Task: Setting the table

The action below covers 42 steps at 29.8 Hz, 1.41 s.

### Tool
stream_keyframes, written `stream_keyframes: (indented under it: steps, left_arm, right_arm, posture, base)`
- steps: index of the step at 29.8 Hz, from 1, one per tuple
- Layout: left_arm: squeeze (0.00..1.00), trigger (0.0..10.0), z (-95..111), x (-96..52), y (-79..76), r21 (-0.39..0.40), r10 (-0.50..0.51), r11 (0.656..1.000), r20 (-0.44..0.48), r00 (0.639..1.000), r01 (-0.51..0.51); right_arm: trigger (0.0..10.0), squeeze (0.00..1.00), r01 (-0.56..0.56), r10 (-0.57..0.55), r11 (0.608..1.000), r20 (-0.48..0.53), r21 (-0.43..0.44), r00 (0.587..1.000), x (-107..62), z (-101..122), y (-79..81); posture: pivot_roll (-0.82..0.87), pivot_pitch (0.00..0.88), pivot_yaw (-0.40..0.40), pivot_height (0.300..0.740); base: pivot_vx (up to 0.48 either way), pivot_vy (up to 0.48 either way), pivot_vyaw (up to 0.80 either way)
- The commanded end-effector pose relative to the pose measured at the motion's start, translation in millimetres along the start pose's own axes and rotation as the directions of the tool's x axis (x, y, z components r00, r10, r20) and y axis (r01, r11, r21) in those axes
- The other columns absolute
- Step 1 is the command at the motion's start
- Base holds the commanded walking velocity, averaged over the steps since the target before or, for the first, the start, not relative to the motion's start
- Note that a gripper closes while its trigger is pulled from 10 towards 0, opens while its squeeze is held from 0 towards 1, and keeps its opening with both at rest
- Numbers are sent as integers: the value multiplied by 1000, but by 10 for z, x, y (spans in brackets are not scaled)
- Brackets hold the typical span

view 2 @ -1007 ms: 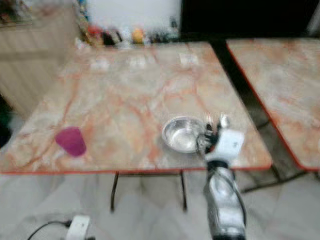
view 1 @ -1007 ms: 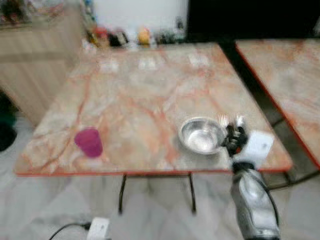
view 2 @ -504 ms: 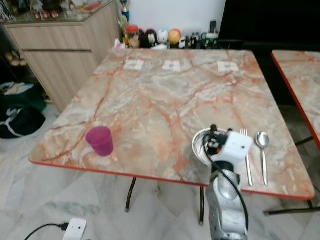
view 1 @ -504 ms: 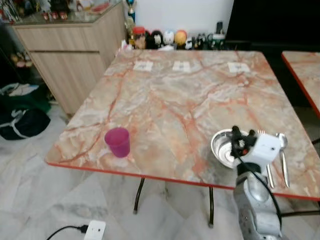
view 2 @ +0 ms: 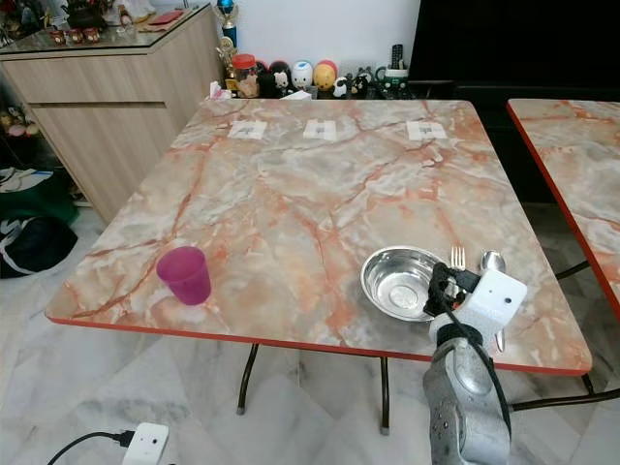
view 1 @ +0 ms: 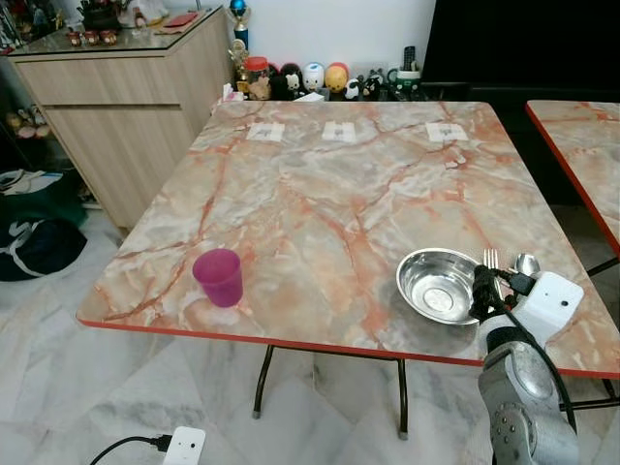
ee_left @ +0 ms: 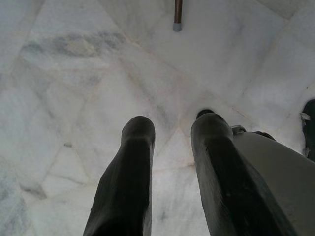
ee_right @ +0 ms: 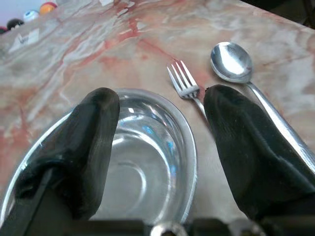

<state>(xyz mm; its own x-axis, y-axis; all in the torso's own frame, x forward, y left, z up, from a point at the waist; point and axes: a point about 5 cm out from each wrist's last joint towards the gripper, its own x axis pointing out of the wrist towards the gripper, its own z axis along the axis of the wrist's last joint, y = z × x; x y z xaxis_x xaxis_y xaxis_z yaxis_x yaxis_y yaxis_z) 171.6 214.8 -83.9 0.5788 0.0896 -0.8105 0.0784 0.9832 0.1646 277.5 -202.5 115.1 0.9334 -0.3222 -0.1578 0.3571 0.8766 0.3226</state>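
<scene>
— Looking from the head, I see the round steel bowl (view 1: 438, 285) at four o'clock on the marble table (view 1: 320, 184), right gripper (view 1: 481, 294) beside it.
— Wrists?
— Right fingers (ee_right: 93, 128) spread over the bowl; silver fork (ee_right: 184, 83) and spoon (ee_right: 231, 61) at one o'clock. Left gripper (ee_left: 172, 147) parted above floor.

No text, label or number can be read on anything here.

The right gripper (view 1: 481, 291) has moved down a little, now at the bowl's 4 o'clock rim with fingers spread. It now partly covers the fork (view 1: 490, 259) and spoon (view 1: 526, 263).
</scene>
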Motion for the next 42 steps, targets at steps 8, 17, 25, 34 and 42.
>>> stream_keyframes:
  steps: [8, 17, 25, 34, 42]
  left_arm:
    - [0, 10000, -24, -6, 32, 4, 7, 1000, -11, 1000, -7]
    - [0, 10000, -26, -7, 43, 11, 8, 1000, -12, 1000, -7]
    - [0, 10000, -28, -8, 49, 11, 11, 1000, -11, 1000, -11]
    - [0, 10000, -34, -10, 47, 14, 11, 1000, -12, 1000, -10]
    - [0, 10000, -31, -9, 48, 16, 11, 1000, -12, 1000, -11]
  right_arm:
    - [10000, 0, 26, -27, 1000, -89, -7, 996, 33, -105, -14]
    - [10000, 0, 69, -68, 998, -146, -4, 987, 62, -177, -101]
    - [10000, 0, 71, -63, 997, -180, 37, 982, 83, -217, -93]
    - [5059, 0, 69, -55, 996, -202, 63, 978, 86, -262, -66]
    - [0, 0, 65, -50, 996, -214, 65, 976, 89, -289, -45]
  posture:
    - [-132, 32, 43, 740]
    - [-130, 32, 45, 740]
    - [-126, 33, 46, 740]
    - [-125, 32, 47, 740]
    - [-125, 33, 47, 740]
  base:
    - [0, 0, 0]
    - [0, 0, 0]
    - [0, 0, 0]
    - [0, 0, 0]
    - [0, 0, 0]
